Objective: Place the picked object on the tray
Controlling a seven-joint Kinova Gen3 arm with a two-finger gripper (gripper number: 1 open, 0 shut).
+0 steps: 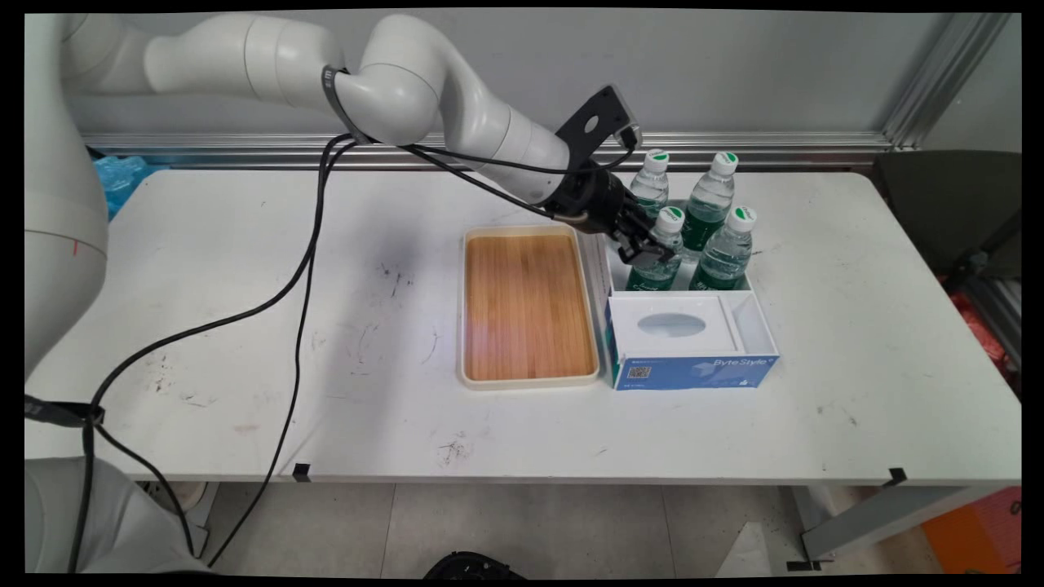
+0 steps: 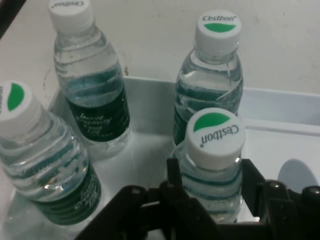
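Four Cestbon water bottles with white-and-green caps stand in the back part of a white box (image 1: 758, 326) with a blue front. My gripper (image 1: 646, 247) reaches in from the left and is shut on the near-left bottle (image 1: 657, 275), just under its cap. In the hand view this bottle (image 2: 215, 132) sits between my two fingers (image 2: 175, 175), which press its shoulders. The other three bottles (image 2: 92, 95) (image 2: 212, 75) (image 2: 45, 165) stand upright around it against the box wall (image 2: 150, 95).
A bamboo tray with a cream rim (image 1: 530, 381) lies directly left of the box. The box's front compartment has an oval opening (image 1: 671, 325). Black cables (image 1: 302, 285) hang from the arm across the left of the table. A dark chair (image 1: 946, 212) stands at the right.
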